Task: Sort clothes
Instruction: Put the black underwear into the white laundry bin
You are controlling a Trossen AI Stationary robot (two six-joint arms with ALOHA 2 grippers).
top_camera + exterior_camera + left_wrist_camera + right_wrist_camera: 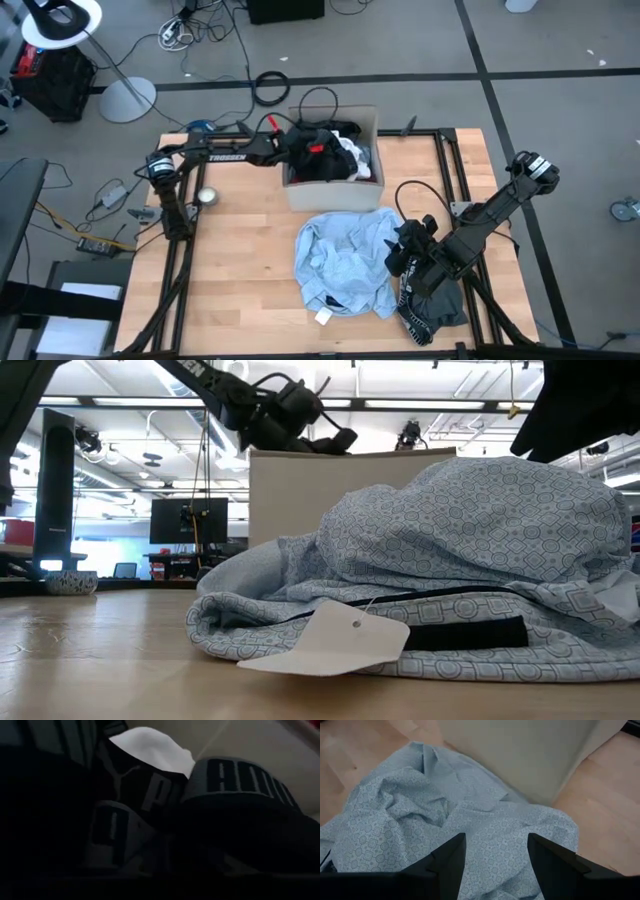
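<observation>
Crumpled light blue garment (345, 260) beside box (330, 192)

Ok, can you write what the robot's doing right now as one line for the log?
task: sort clothes | left gripper: down in box among dark clothes | right gripper: open, above light blue shirt on table

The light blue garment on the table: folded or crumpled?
Crumpled. The light blue garment lies bunched in uneven ridges before the cardboard box, its paper tag sticking out.

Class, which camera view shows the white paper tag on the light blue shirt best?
The low view: the tag lies large in front of the light blue shirt. The high view shows it tiny; neither wrist view shows it.
</observation>
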